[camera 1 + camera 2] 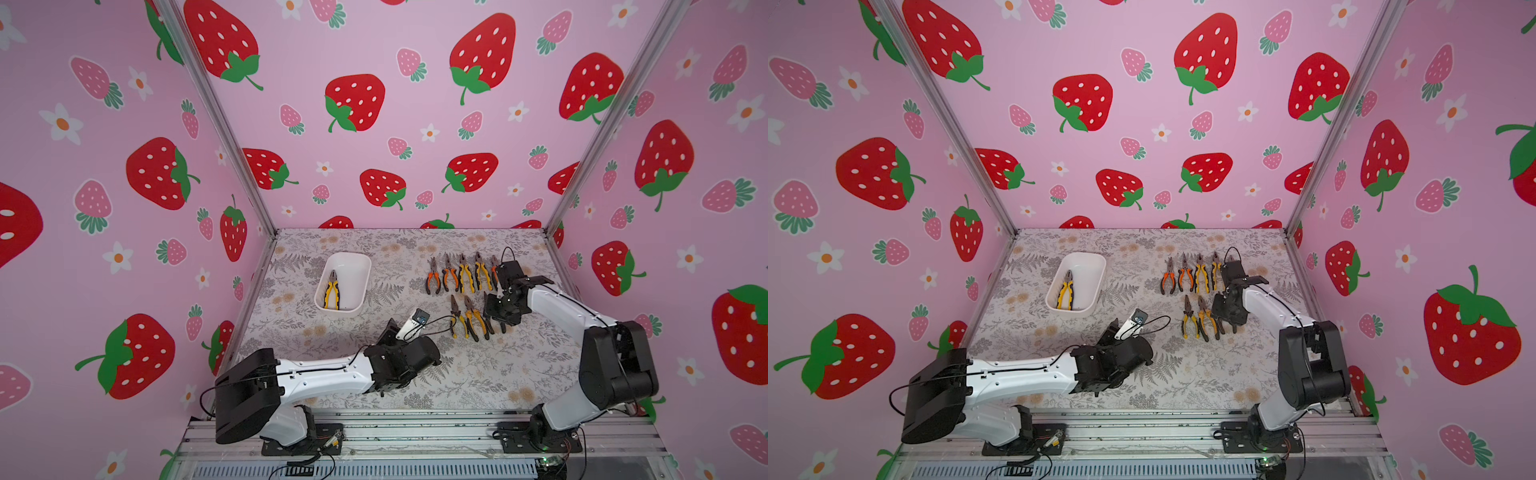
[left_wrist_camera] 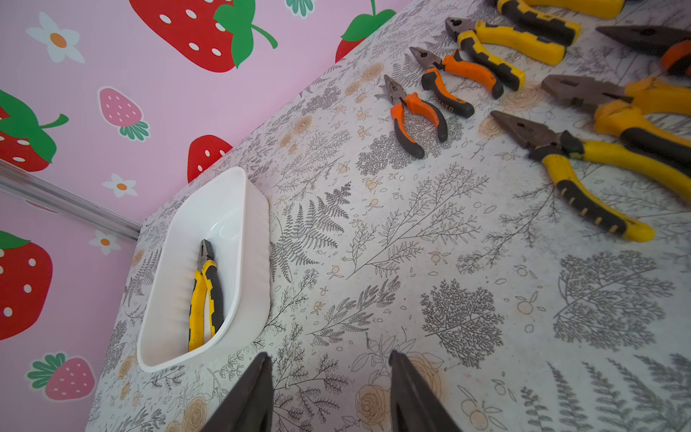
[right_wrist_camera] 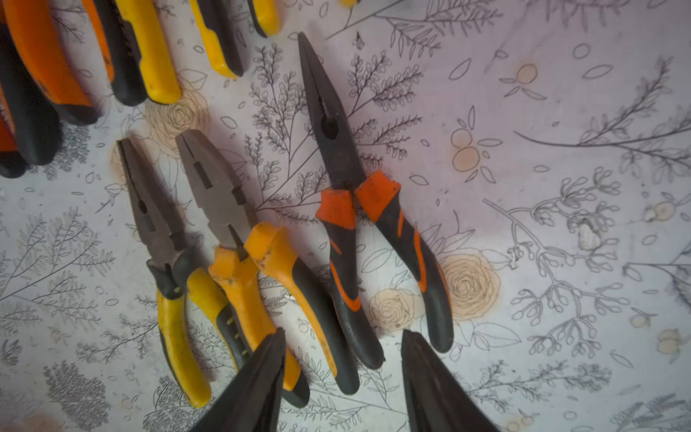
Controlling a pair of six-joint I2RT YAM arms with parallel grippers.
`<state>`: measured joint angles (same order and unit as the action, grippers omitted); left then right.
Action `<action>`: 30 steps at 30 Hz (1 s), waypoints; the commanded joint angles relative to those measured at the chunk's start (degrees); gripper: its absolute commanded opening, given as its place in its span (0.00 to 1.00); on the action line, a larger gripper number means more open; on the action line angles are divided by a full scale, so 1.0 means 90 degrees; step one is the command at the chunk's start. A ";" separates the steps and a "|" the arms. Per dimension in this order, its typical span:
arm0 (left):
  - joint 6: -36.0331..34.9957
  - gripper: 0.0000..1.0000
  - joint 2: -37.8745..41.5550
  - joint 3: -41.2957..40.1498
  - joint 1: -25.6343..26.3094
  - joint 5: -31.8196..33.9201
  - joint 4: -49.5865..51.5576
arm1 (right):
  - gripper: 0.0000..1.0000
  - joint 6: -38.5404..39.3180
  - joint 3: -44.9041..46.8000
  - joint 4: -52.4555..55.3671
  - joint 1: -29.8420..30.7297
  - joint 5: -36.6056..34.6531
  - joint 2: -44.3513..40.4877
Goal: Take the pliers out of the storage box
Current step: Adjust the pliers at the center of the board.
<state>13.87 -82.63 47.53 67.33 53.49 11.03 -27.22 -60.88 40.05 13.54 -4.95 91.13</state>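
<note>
A: Counting eight of the pliers (image 1: pixel 464 275) out on the table (image 1: pixel 478 374), set in two rows toward the right edge: five in the far row, three in the near one, noses all toward the far edge.

B: Leaves a single pair, then. Spotting the last pliers (image 1: pixel 331 291) inside the storage box (image 1: pixel 348 254), toward the far-left corner.

A: Lies flat by the tub's left wall, long axis running with the box's own, near edge to far edge. Points its dark nose at the far edge, trails closed yellow-and-black handles toward the near edge.

B: And the claws?

A: Seeing the left gripper (image 2: pixel 329 359) about half open, holding nothing, hovering close to the box's near end but apart from it. Seeing the right gripper (image 3: pixel 342 333) parted as well, gripping nothing, poised above the handles of the long-nose orange pair (image 3: pixel 359 209), at the right end of the near row and flat on the table.

B: Looks nearly finished: eight out, one to go. Calls, probably, for a reach by the left arm down onto those handles.
</note>
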 commanded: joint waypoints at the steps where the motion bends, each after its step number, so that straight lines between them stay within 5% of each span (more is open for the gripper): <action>1: -0.0035 0.52 -0.0080 0.0267 -0.0016 0.0057 0.0094 | 0.57 0.0057 -0.0225 0.0055 -0.0152 0.0109 0.0109; 7: -0.0035 0.51 -0.0100 0.0277 -0.0020 0.0046 0.0093 | 0.85 0.0232 -0.0512 0.0121 -0.0235 -0.0146 0.0584; 30: -0.0035 0.51 -0.0038 0.0246 -0.0020 0.0043 0.0065 | 0.70 0.0119 -0.0132 0.0003 -0.0381 -0.0418 0.0912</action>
<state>13.50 -83.02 47.86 67.33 53.43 11.00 -25.82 -64.07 39.62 10.44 -8.21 101.30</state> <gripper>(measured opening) 0.510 0.716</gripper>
